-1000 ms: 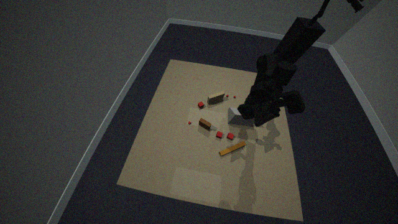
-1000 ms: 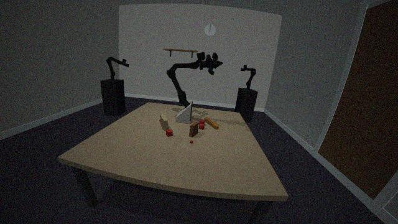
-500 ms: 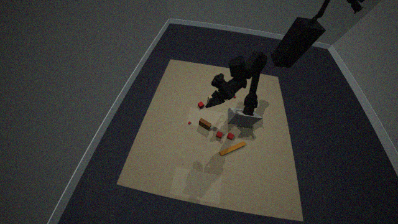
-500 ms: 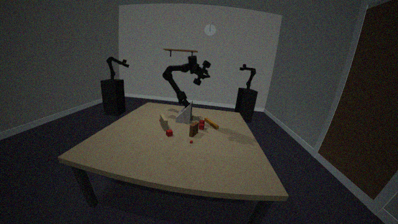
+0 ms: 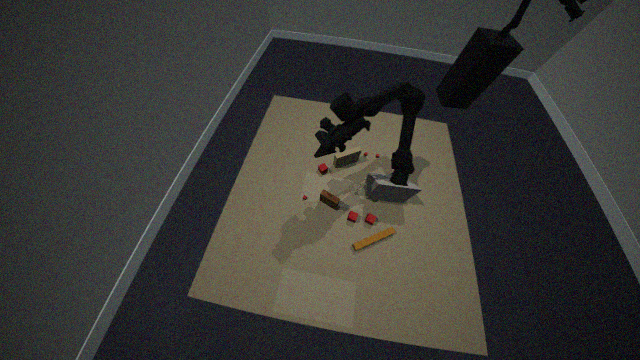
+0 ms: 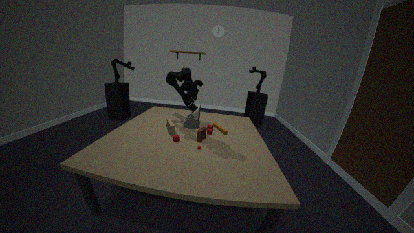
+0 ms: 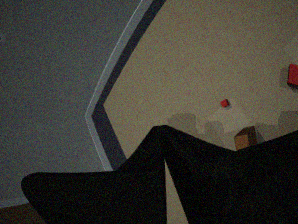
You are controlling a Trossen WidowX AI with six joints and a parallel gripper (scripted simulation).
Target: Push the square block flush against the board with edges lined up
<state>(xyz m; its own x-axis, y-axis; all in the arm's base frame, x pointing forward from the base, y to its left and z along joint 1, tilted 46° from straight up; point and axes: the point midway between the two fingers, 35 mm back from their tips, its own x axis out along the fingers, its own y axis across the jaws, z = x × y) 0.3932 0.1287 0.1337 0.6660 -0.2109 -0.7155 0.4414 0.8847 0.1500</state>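
Tabletop (image 5: 320, 305) (image 6: 174, 168) (image 7: 175, 65) edges lie well apart from the brown block (image 5: 329, 199) (image 6: 201, 134) (image 7: 245, 138)

We see a pale tan tabletop (image 5: 415, 300) (image 6: 168, 168) (image 7: 200, 55), bright red cubes (image 5: 353, 216) (image 6: 176, 138) (image 7: 293, 75), an orange strip (image 5: 374, 239) (image 6: 220, 128), a brown block (image 5: 329, 199) (image 6: 201, 134) (image 7: 245, 138) and a black arm (image 5: 409, 125) (image 6: 181, 92).

Matte black arm (image 5: 408, 127) (image 6: 178, 84), chunky rounded joints, slim links, dark angular end effector (image 5: 325, 152) (image 6: 193, 104)

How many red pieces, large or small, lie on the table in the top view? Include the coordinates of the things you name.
6: one near the pale block's (image 5: 347, 158) (image 6: 171, 126) end, two small beyond it, one small by the brown block (image 5: 330, 199) (image 6: 201, 134) (image 7: 245, 138), two near the orange bar; the arm may hide more.
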